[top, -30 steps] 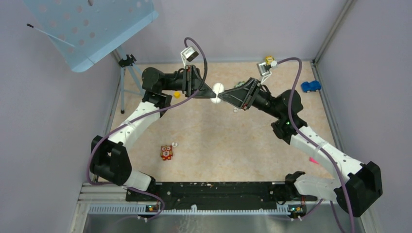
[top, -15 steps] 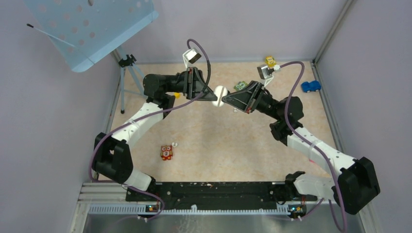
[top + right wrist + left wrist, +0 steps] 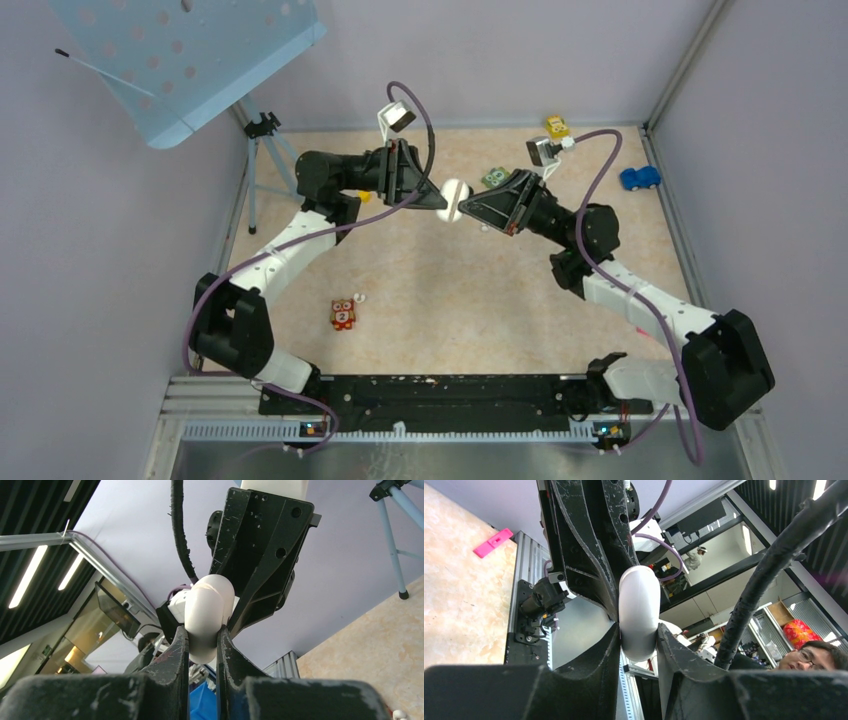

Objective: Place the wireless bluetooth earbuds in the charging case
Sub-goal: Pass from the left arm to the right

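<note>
The white charging case (image 3: 455, 190) hangs in the air above the far middle of the table, closed as far as I can see. My left gripper (image 3: 441, 197) is shut on its left side and my right gripper (image 3: 466, 207) is shut on its right side. In the left wrist view the case (image 3: 639, 612) is pinched in my left gripper (image 3: 638, 640). In the right wrist view the case (image 3: 205, 615) is pinched in my right gripper (image 3: 202, 642). One tiny white earbud (image 3: 359, 297) lies by the owl toy, another (image 3: 484, 227) below the right gripper. The black bud is not visible.
An orange owl toy (image 3: 342, 314) stands front left. A green toy (image 3: 494, 177), a yellow car (image 3: 555, 126) and a blue car (image 3: 639, 178) sit at the back right. A tripod (image 3: 262, 150) and blue perforated panel (image 3: 185, 55) are back left. A pink piece (image 3: 493, 542) lies near the right base.
Both grippers have carried the case slightly right and toward the front, and it has turned a little between them. The right arm's elbow has swung left.
</note>
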Controlling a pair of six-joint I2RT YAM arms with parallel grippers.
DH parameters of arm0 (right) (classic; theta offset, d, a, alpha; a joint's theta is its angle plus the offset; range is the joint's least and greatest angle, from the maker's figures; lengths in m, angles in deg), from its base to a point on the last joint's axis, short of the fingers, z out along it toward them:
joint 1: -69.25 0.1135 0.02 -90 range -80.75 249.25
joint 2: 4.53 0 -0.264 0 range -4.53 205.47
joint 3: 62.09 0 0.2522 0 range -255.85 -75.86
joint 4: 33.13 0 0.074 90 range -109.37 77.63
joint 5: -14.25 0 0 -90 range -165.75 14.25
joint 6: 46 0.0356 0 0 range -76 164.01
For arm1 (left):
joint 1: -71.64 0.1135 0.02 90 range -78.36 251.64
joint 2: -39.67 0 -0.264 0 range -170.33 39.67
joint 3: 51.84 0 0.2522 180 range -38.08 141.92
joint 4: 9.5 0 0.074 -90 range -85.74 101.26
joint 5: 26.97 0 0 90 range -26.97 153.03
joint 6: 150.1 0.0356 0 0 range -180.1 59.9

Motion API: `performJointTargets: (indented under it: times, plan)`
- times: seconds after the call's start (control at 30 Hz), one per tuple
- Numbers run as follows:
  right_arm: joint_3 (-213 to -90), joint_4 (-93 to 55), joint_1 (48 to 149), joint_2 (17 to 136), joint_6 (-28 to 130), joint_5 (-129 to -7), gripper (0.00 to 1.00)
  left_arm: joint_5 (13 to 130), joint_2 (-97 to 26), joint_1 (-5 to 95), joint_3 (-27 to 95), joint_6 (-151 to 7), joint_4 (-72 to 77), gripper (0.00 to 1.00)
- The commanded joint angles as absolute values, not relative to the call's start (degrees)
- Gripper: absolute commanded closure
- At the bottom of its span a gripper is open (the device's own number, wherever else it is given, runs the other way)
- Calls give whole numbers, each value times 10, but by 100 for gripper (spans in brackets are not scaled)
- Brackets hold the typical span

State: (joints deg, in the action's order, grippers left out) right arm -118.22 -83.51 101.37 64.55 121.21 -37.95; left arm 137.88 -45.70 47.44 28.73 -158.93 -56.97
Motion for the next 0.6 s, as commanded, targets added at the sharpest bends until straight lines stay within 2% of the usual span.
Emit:
performJointTargets:
  times: [0.0,0.2,0.37,0.47,0.57]
  plan:
    - [-1180,-872,1008,624,1208,-357,100,1368,-444,485,294,-1571,-570,62]
    - [-1173,-843,1008,606,1193,-359,100,1367,-443,485,291,-1567,-564,60]
    - [-1175,-766,1008,585,1156,-364,100,1371,-436,485,287,-1548,-539,43]
    - [-1190,-649,1007,560,1098,-372,100,1374,-428,488,289,-1543,-530,41]
    - [-1227,-433,1007,538,1002,-392,100,1383,-420,495,290,-1527,-507,36]
